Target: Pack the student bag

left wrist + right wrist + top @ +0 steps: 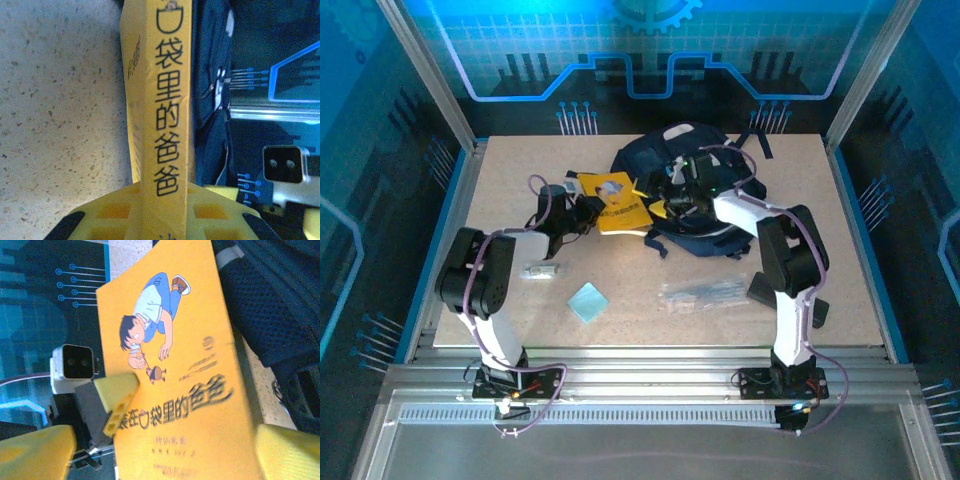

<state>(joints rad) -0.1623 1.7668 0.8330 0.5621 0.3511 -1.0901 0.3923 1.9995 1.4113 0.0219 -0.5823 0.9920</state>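
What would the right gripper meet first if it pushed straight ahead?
Most likely the yellow book, whose cover faces the open right gripper head-on; how far ahead is unclear.

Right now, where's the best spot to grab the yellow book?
Its spine edge, from the left, away from the student bag. The yellow book has its other side against the bag, so that thin edge is free; the left gripper clamps there.
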